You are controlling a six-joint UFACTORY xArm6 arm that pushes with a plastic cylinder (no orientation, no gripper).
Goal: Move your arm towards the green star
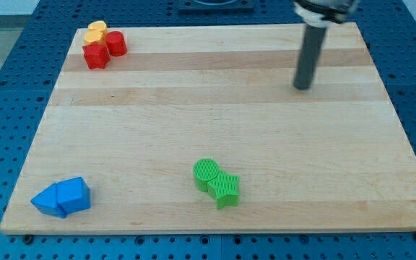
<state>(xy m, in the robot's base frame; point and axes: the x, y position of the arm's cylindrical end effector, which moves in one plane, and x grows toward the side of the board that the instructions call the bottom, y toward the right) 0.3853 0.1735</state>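
The green star (226,188) lies near the view's bottom centre of the wooden board (215,108), touching a green cylinder (206,173) on its upper left. My tip (302,87) is at the view's upper right, far above and to the right of the green star, touching no block.
A red star (96,55), a red cylinder (115,43) and a yellow block (96,31) cluster at the view's top left corner. Two blue blocks (62,197) sit together at the bottom left corner. Blue perforated table surrounds the board.
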